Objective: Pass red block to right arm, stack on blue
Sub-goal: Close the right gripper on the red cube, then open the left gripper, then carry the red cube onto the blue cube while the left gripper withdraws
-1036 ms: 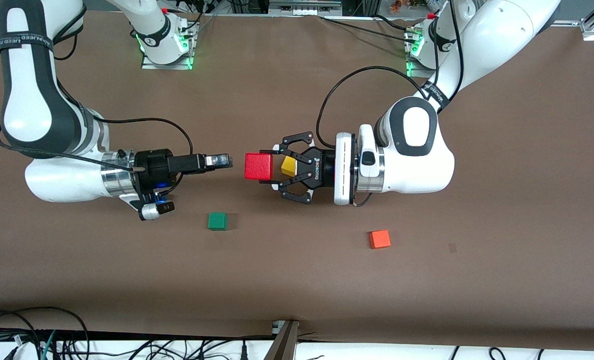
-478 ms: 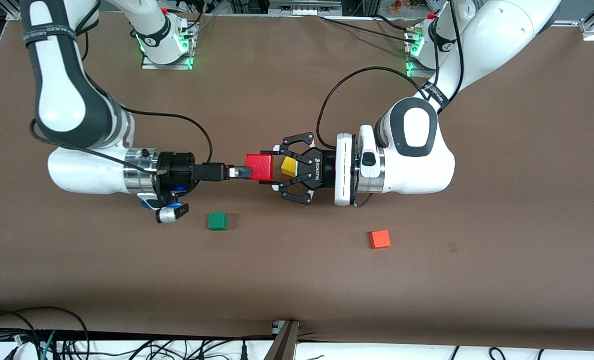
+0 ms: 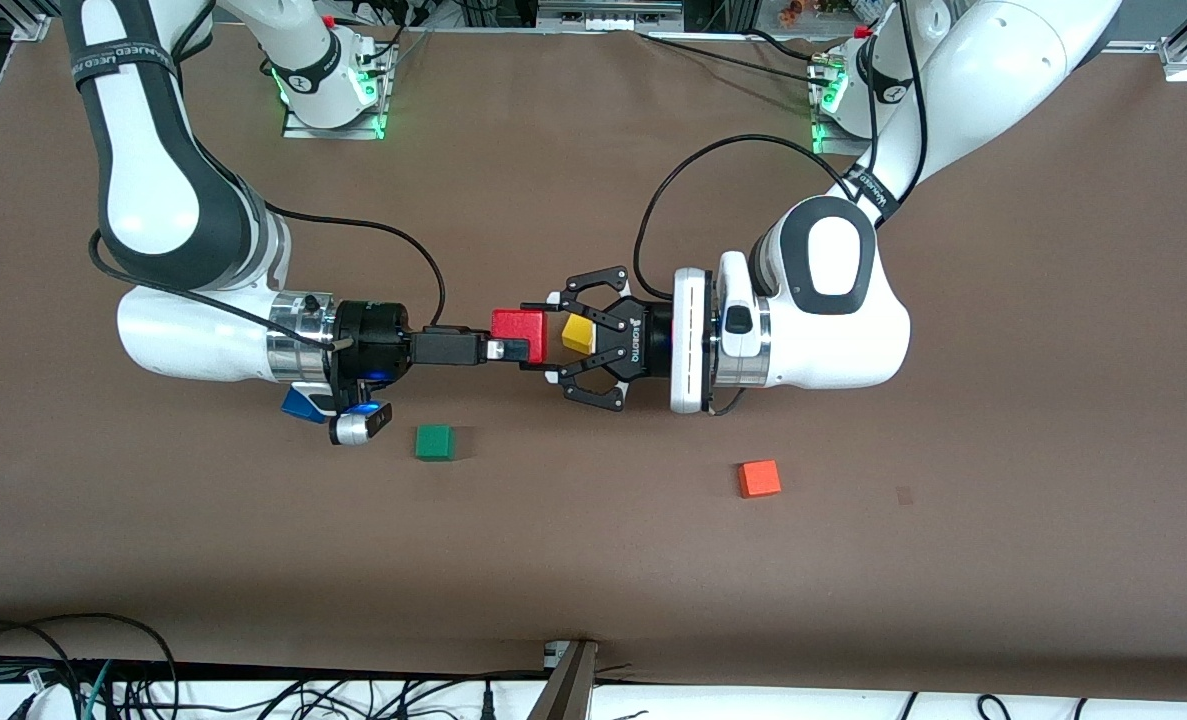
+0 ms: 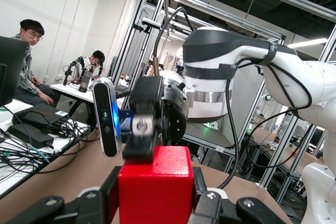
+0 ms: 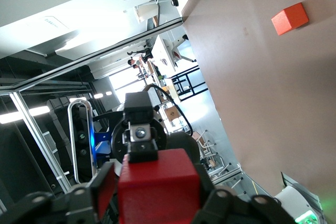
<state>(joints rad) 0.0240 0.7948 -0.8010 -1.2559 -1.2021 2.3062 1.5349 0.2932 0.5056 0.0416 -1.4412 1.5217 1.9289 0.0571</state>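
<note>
Fingers (image 4: 109, 195) of our left gripper (image 3: 541, 336) are closed on the red block (image 3: 518, 325), pressing two of its side faces and holding it in the air above the middle of the surface (image 3: 593, 560). It is a deep-red cube with clean, sharp edges, and in the left wrist view one flat face is turned square to the camera. Our right gripper (image 3: 508, 350) reaches in level from the right arm's end, and its tip overlaps the block's edge. From the left wrist view one black prong lies over the block's top face, but we cannot tell whether that gripper is clamped on it.

Both forearms are held high and horizontal, wrists pointing at each other, so that the two grippers meet nose to nose.

The blue cube (image 3: 301, 404) sits on the surface beneath the right wrist, partly covered by it. A green cube (image 3: 434, 442) lies near it, closer to the front camera. An orange cube (image 3: 759, 479) rests toward the left arm's end, well apart from the others. A yellow cube (image 3: 579, 333) shows through the left gripper's linkage. Wide bare surface spreads between these cubes and the edge nearest the front camera.
</note>
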